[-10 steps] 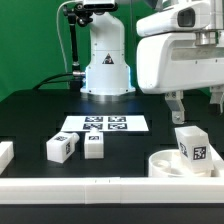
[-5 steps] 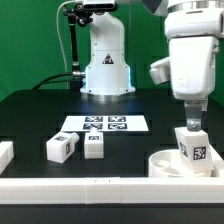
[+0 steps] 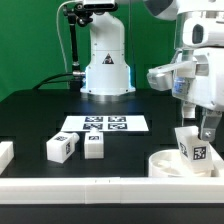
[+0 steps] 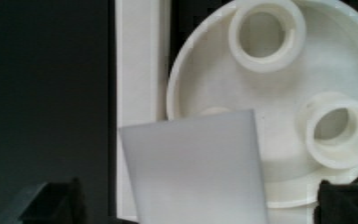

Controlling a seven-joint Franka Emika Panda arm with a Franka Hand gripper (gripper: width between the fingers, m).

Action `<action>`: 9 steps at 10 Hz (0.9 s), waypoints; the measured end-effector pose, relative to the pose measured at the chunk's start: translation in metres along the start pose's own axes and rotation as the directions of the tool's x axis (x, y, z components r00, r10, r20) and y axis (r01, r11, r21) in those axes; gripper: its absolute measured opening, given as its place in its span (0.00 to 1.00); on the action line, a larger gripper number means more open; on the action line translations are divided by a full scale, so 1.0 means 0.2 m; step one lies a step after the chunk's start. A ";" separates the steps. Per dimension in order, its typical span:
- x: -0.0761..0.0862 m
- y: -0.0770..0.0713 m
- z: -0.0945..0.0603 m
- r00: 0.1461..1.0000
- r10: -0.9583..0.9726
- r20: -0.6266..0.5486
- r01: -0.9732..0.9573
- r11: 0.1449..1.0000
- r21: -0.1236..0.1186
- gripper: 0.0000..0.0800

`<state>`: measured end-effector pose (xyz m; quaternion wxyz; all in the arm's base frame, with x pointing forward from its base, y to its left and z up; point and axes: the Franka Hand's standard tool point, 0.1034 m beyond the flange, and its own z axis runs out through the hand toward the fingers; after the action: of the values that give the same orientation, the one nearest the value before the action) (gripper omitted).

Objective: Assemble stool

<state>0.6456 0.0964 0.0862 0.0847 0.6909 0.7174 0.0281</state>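
Observation:
The stool's round white seat lies at the exterior view's right, against the front rail. One white leg with a tag stands upright on it. My gripper hangs right above that leg, open. In the wrist view the leg sits between my two dark fingertips, with a gap on each side, and the seat with its round sockets lies behind it. Two more tagged legs lie on the black table at the exterior view's left.
The marker board lies in the middle of the table. A white border rail runs along the front and also shows in the wrist view. Another white piece sits at the far left. The robot base stands behind.
My hand has swung over the upright leg, turned, and come down slightly. The legs and seat have not moved.

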 end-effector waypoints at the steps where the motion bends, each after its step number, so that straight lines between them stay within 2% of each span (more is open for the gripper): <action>1: 0.00 0.00 0.01 1.000 0.002 0.000 -0.002 1.000 0.002 0.81; 2: 0.00 0.00 0.01 1.000 0.009 0.001 -0.009 1.000 0.002 0.81; 3: 0.00 0.00 0.01 1.000 0.010 0.001 -0.010 1.000 0.003 0.65; 4: -0.01 0.00 0.01 1.000 0.011 0.001 -0.011 1.000 0.003 0.65; 5: -0.01 0.00 0.01 1.000 0.011 0.001 -0.011 1.000 0.002 0.47; 6: -0.01 0.00 0.01 1.000 0.020 0.001 -0.020 1.000 0.002 0.43; 9: -0.01 0.00 0.01 0.996 0.091 0.001 -0.091 0.996 0.002 0.43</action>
<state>0.6454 0.0945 0.0850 0.0828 0.7229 0.6852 0.0309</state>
